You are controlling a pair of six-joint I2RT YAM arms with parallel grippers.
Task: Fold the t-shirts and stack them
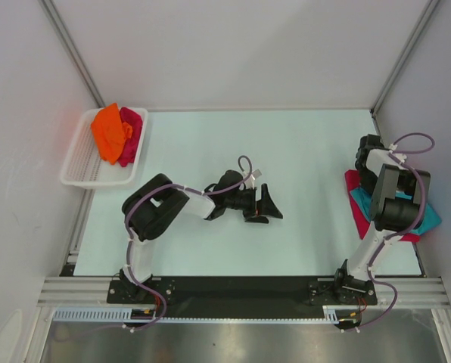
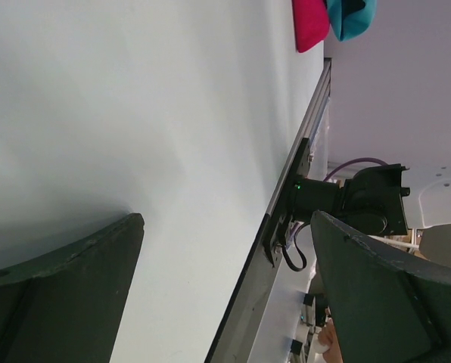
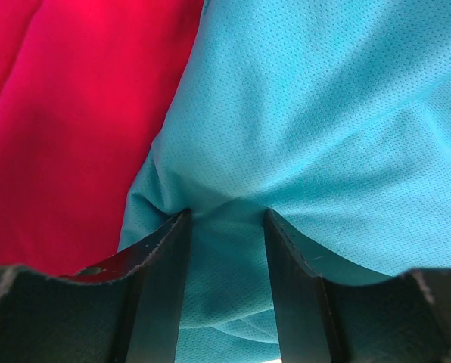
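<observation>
Fingers (image 3: 161,280) of the right gripper (image 3: 225,215) straddle a bunched fold of the teal t-shirt (image 3: 324,113), grip unclear; crimson t-shirt (image 3: 59,113) just left. Left gripper (image 2: 227,219) gapes wide, well apart from both.

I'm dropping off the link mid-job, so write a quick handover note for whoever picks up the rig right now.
Left gripper: open, empty, over the middle of the table.
Right gripper: fingers pressed into the teal shirt, cloth between them; grip unclear.
Done: teal shirt lies on a crimson shirt at the right edge.
Left: orange shirt and second crimson shirt, crumpled in the basket far left; fold both, add to pile.
</observation>
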